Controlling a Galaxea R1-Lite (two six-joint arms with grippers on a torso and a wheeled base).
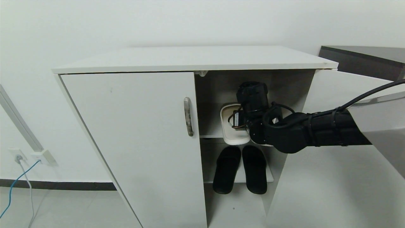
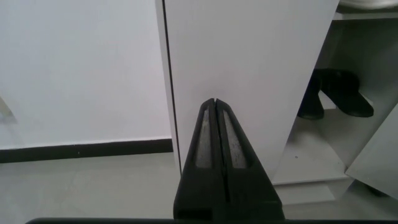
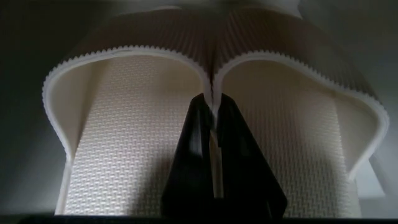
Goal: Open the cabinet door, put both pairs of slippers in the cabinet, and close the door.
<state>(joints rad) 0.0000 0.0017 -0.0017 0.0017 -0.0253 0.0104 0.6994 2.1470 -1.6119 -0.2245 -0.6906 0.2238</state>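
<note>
Far left, a wall socket [image 1: 17, 156] with a blue cable is noted, off-task. The left door [image 1: 133, 145] of the cabinet [image 1: 196, 58] is seen closed, with its handle [image 1: 188, 116] at the inner edge. The left gripper [image 2: 216, 106] is held low in front of that door, jaws pressed together with nothing between them.

The right half of the cabinet is seen open. The white slippers [image 1: 232, 134] are laid on the upper shelf [image 1: 208, 136], with their near ends sticking out past the shelf front. The black slippers [image 1: 240, 169] are set side by side on the lower shelf [image 1: 207, 175] directly below, their ends also overhanging. The right gripper [image 3: 214, 115] is placed inside over the upper shelf. Its jaws are clamped on the white pair where the two straps meet, so both slippers are pinched together. The right door [image 1: 322, 190] is swung wide open at far right.

Both pairs are judged to be inside, with release and door closing not yet done.

Risks:
- The white pair could be dragged back out if the arm is withdrawn before the jaws are fully parted, since a strap may snag.
- The overhanging white pair could tip off the shelf once released and land on the black pair.
- The door could be stopped short by the slipper ends that stick out, so it may be left ajar.
- The door edge could be clipped by the arm on withdrawal.
</note>
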